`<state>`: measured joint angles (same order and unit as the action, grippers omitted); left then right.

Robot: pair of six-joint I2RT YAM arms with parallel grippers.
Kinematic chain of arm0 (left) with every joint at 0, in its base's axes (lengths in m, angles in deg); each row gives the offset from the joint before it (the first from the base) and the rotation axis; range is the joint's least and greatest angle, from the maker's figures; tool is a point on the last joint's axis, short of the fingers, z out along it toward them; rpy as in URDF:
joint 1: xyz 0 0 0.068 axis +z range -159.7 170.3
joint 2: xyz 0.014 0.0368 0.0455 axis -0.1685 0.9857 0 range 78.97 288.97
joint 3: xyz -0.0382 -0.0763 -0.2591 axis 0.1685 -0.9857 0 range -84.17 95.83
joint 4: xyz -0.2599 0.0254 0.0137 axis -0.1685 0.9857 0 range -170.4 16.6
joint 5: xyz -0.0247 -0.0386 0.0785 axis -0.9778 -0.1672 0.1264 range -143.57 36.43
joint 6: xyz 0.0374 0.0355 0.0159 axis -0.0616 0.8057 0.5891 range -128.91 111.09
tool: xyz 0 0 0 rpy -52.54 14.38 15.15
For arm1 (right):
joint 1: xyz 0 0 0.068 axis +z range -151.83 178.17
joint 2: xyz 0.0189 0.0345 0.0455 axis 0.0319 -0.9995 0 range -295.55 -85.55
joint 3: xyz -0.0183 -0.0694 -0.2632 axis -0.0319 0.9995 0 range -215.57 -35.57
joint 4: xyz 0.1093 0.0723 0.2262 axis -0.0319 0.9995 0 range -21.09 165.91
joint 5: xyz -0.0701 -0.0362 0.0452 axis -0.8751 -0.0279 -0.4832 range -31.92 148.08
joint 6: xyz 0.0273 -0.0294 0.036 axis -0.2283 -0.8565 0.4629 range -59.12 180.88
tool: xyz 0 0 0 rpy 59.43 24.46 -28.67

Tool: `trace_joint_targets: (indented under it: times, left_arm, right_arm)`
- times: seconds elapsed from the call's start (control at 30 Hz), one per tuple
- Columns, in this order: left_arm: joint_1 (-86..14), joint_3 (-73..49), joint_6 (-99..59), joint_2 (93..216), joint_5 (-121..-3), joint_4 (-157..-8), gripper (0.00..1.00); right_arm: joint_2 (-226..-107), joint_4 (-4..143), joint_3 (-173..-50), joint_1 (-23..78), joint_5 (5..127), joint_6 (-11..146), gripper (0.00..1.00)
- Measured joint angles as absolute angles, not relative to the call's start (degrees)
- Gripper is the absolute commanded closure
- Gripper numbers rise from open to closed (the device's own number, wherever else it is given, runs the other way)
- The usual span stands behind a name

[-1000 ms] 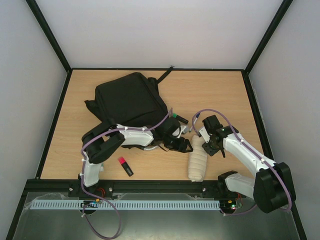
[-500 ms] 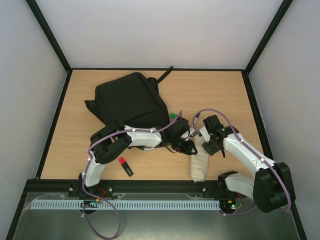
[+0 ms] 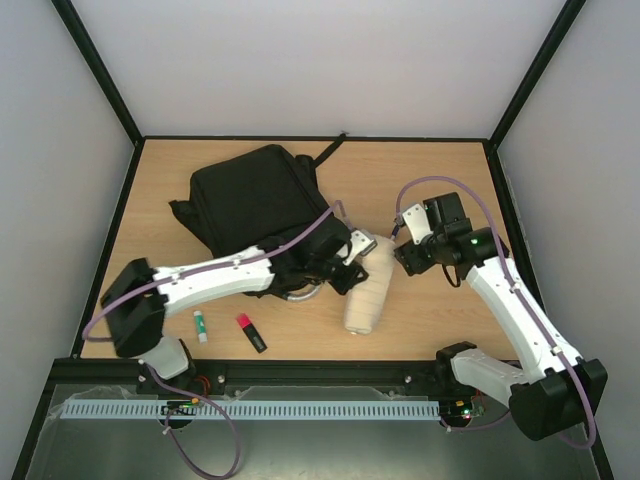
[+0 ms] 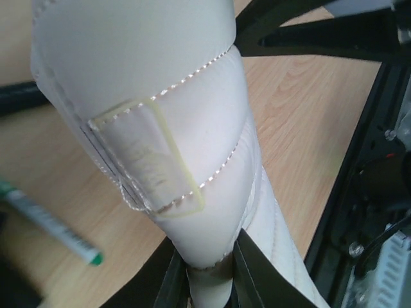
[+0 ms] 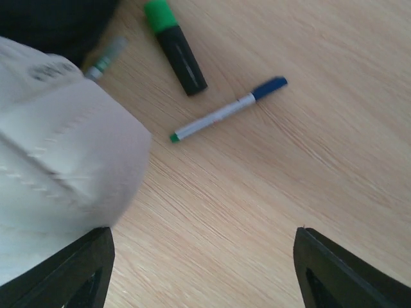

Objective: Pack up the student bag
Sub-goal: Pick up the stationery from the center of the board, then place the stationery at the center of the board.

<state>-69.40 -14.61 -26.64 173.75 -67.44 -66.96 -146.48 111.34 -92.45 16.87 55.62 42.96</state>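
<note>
Squeezing soft quilted pouch (image 4: pixel 160 128) (left pincer (image 4: pixel 209 281))

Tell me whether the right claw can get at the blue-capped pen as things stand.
Probably yes. The right claw is open, and the blue-capped pen lies bare on the table ahead of it. The white pouch, pinched in the left claw, sits to one side, clear of the pen.

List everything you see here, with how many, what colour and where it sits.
backpack: one, black, table's far left
pouch: one, white, centre
green-capped highlighter: one, black, near backpack
pink-capped highlighter: one, black, near edge
blue-capped pen: one, white, by green-capped highlighter
green-tipped pen: one, white, beside pouch
green-ended stick: one, white, left of pink-capped highlighter
table: one, light wood
left gripper: black fingers, shut on pouch
right gripper: black fingers, open
</note>
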Motion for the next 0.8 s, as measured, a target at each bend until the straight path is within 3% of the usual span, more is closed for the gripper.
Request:
trace_joint_targets:
  times: [0.3,0.5,0.8]
  left_arm:
    - [-69.5,-22.4,-11.5,157.6,-56.7,-59.1,0.97]
    - [-69.8,-28.6,-6.0,150.6,-50.3,-57.8,0.97]
    - [-75.1,-30.5,0.2,149.4,-42.1,-57.6,0.97]
  right_arm:
    - [-148.2,114.4,-98.8,16.9,72.4,41.7,0.08]
    - [-151.2,116.5,-100.8,16.9,85.4,39.1,0.08]
    - [-158.1,116.5,-102.9,16.9,95.4,39.8,0.11]
